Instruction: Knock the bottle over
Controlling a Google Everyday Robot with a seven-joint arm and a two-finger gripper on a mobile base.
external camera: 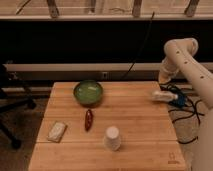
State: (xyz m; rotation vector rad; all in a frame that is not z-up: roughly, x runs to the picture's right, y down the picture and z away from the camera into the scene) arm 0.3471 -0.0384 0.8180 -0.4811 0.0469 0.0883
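The bottle (162, 96), small and whitish, lies on its side at the right edge of the wooden table (130, 117), pointing left to right. My gripper (167, 83) hangs at the end of the white arm (184, 59) on the right, just above and behind the bottle. I cannot tell whether it touches the bottle.
A green bowl (88, 92) stands at the back middle. A dark red oblong object (88, 120) lies in front of it. A white upside-down paper cup (112, 138) stands near the front. A pale packet (57, 131) lies front left. Cables and a blue object (179, 100) lie past the right edge. A chair base (12, 107) is at the left.
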